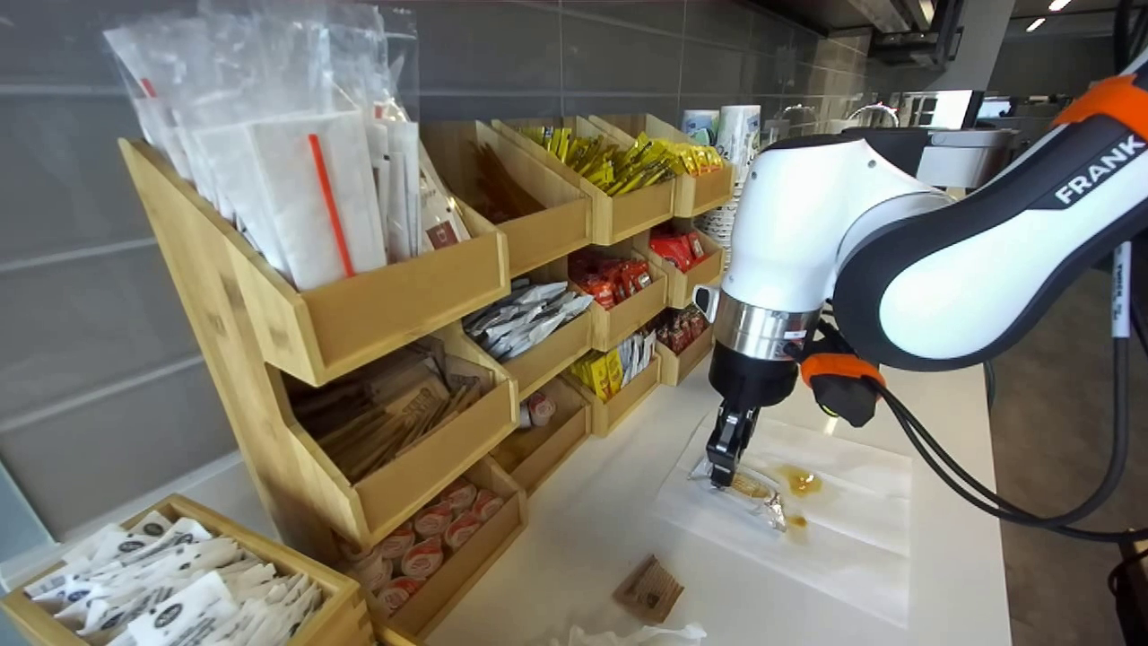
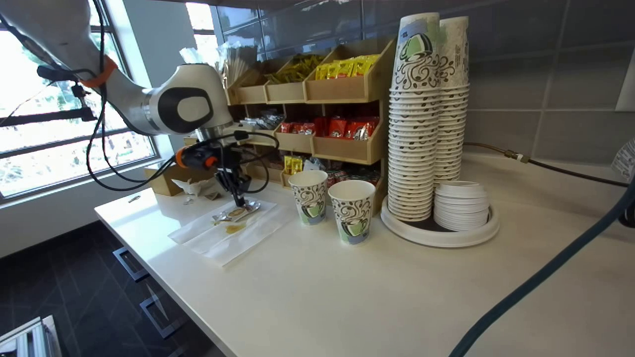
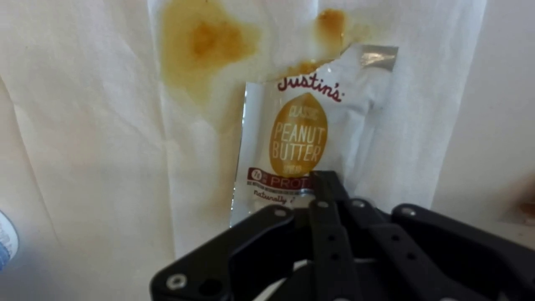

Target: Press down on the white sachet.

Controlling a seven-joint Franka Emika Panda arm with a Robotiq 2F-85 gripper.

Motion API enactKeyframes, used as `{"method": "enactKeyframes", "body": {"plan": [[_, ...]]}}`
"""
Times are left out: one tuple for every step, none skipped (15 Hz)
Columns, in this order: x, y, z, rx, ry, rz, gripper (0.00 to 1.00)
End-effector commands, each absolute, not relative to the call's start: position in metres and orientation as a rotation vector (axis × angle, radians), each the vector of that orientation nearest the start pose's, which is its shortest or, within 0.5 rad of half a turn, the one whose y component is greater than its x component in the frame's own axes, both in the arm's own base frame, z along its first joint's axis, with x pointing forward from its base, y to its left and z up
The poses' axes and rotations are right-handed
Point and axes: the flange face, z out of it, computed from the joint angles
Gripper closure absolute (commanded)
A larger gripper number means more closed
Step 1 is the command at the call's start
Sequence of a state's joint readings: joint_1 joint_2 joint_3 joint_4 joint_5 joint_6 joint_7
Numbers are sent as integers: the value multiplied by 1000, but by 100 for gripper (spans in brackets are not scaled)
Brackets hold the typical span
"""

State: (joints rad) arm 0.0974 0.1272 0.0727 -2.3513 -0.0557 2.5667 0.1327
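The white sachet (image 3: 299, 129) lies flat on white paper, printed side up, with a tan oval that reads "Peanut Butter". Its upper edge is torn, with brown-yellow stains (image 3: 217, 39) beside it. The sachet also shows in both exterior views (image 1: 762, 493) (image 2: 234, 213). My gripper (image 3: 328, 177) points down with its fingers together and the sachet's edge pinched between them. Its tips are over the lower part of the sachet, near the maroon band, and appear to touch it in both exterior views (image 1: 722, 475) (image 2: 240, 202). The gripper hides the sachet's lower right end.
The paper (image 1: 852, 556) lies on a white counter. A wooden rack (image 1: 404, 305) of packets stands along the wall. Two paper cups (image 2: 308, 198) (image 2: 352, 213) stand near the paper. A brown square piece (image 1: 649, 589) lies near the rack. Cup stacks (image 2: 412, 148) stand farther along.
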Motion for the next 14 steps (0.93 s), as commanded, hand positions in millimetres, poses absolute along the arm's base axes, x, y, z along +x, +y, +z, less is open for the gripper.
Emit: {"method": "enactKeyframes", "body": {"plan": [[501,89,298,-3190,-169,-101,100],[499,89,297,-3207,-184,-79,100],[497,90,295,-3214,-206,-47,100],[495,89,292,-3218,-212,-22,100],[494,89,290,-3222,-217,-2,100],[494,90,285,-3212,-229,8,100],[495,92,281,-3204,-233,7,100],[495,93,277,-3201,-240,10,100],[495,95,274,-3197,-247,9,100],[496,97,271,-3194,-250,7,100],[497,98,269,-3191,-254,0,100],[498,98,268,-3192,-257,2,100],[498,94,270,-3192,-257,10,100],[498,92,269,-3193,-256,22,100]]}}
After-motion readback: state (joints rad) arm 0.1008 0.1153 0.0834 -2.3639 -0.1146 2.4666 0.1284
